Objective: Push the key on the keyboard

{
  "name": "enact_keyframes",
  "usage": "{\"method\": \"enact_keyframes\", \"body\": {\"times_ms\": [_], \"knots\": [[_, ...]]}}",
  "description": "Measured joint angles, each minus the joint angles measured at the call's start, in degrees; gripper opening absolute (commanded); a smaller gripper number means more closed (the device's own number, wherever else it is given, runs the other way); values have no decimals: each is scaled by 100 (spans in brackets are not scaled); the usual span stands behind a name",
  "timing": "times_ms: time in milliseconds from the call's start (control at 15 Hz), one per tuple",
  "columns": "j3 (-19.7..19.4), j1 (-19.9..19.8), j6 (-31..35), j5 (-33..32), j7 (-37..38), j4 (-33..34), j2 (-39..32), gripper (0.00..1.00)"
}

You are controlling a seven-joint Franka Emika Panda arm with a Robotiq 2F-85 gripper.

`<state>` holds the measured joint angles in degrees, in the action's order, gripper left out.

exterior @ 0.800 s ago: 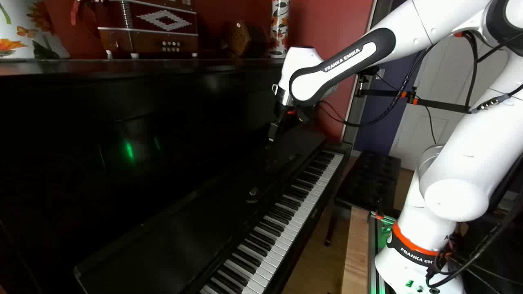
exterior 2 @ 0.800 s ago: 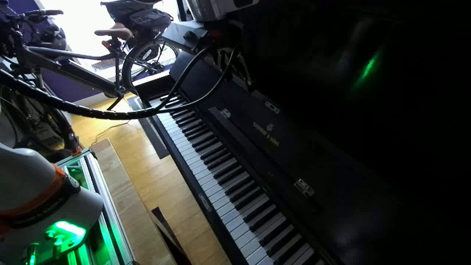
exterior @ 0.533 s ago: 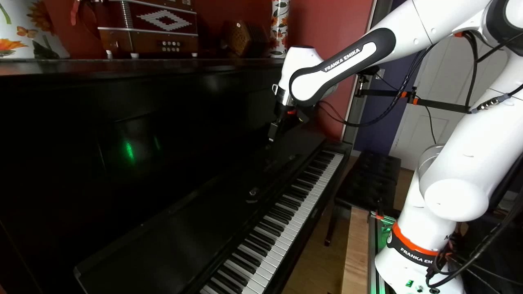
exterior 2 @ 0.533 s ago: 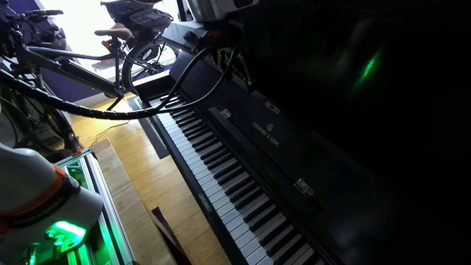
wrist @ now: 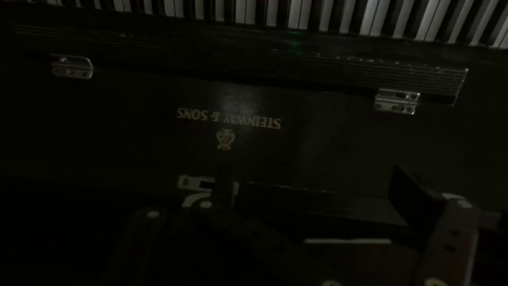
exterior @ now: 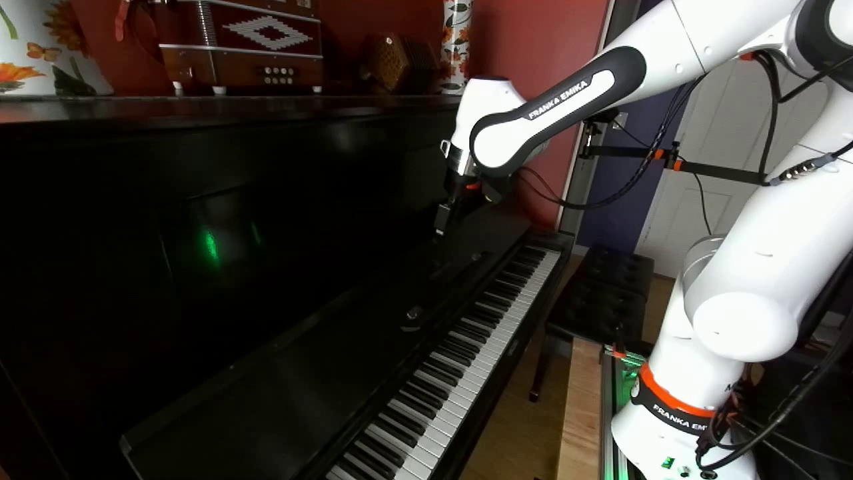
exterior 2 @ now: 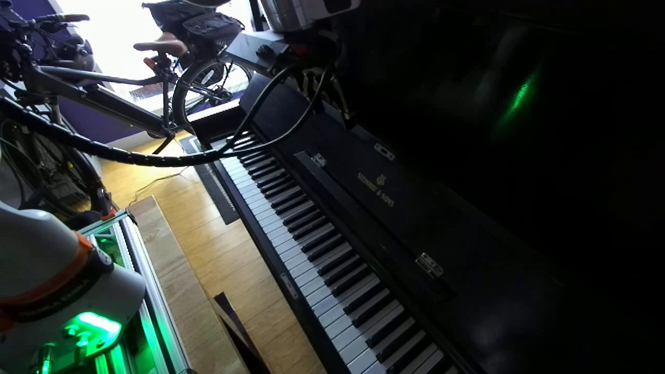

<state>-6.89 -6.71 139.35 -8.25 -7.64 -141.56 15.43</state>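
The keyboard is a long row of white and raised black keys on a glossy black piano; it shows in both exterior views (exterior: 476,367) (exterior 2: 311,278). In the wrist view its keys (wrist: 303,14) run along the top edge. My gripper (exterior: 440,225) hangs above the piano's black fallboard, behind and higher than the keys, not touching them. It also shows in an exterior view (exterior 2: 332,115), partly behind cables. In the wrist view the gripper's fingers (wrist: 313,186) are wide apart with nothing between them. The wrist picture is very dark and the piano lettering is upside down.
The fallboard carries gold lettering (exterior 2: 374,189) and metal hinges (exterior 2: 428,264). The tall black piano front (exterior: 300,200) rises behind the gripper. An accordion (exterior: 246,43) stands on top. A black bench (exterior: 600,293), a wooden table edge (exterior: 578,407) and a bicycle (exterior 2: 166,78) are nearby. Cables (exterior 2: 156,160) loop from the arm.
The gripper has moved a little to the left in both exterior views. The keyboard looks the same.
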Motion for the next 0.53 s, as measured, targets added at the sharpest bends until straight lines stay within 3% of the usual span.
{"method": "enact_keyframes", "body": {"times_ms": [533], "knots": [[1068,765,10,415,1410,-637,0,100]]}}
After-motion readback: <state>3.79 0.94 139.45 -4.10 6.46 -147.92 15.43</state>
